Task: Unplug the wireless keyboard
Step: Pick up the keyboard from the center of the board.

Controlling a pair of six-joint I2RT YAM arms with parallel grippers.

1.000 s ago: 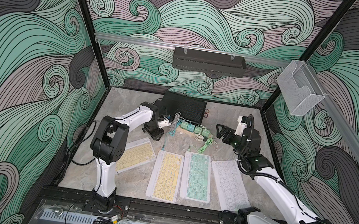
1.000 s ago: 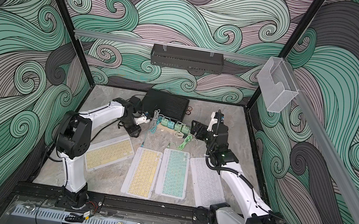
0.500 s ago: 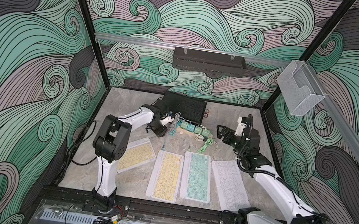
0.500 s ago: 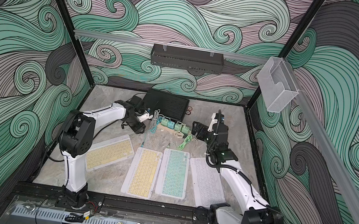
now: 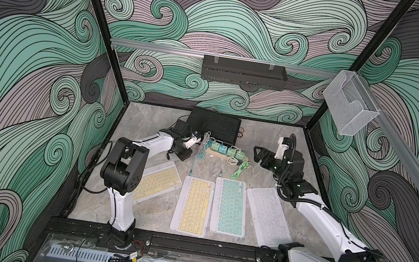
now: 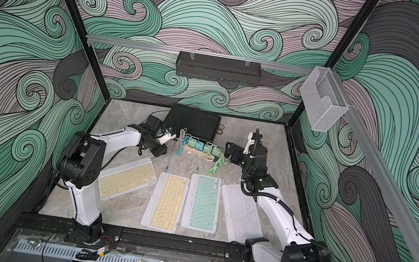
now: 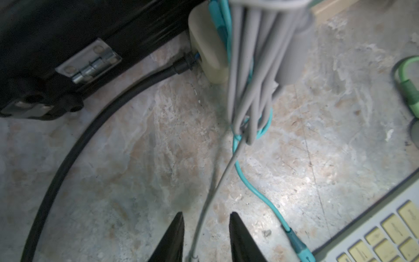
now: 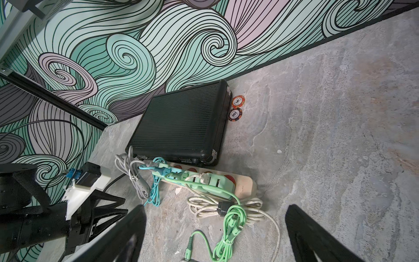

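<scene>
Straddling one loose strand of the grey cable (image 7: 247, 56), the left pincer (image 7: 206, 215) has its two black fingers apart, and the strand runs through the gap with neither finger visibly pressing on it. That pincer sits low over the counter (image 7: 136, 158), just off the end of the power strip (image 5: 227, 152) where the coiled grey cable and teal cable (image 7: 298, 245) hang. Four wireless keyboards lie flat on the robot's side of the strip: a skewed yellow keyboard (image 5: 157, 183) nearest the left pincer, then a second yellow keyboard (image 5: 193, 205), a teal keyboard (image 5: 229, 206) and a white keyboard (image 5: 267, 216). The teal cable's plug meets the second yellow keyboard's edge facing the strip. A green cable (image 8: 229, 226) trails from the strip toward the teal keyboard. The right pincer (image 8: 216, 206) hovers beyond the strip's opposite end, fingers spread wide, holding nothing. The grey strand's end is cut off at the wrist picture's border, so which keyboard it serves cannot be told. The left arm's elbow hides part of the skewed keyboard's edge.
</scene>
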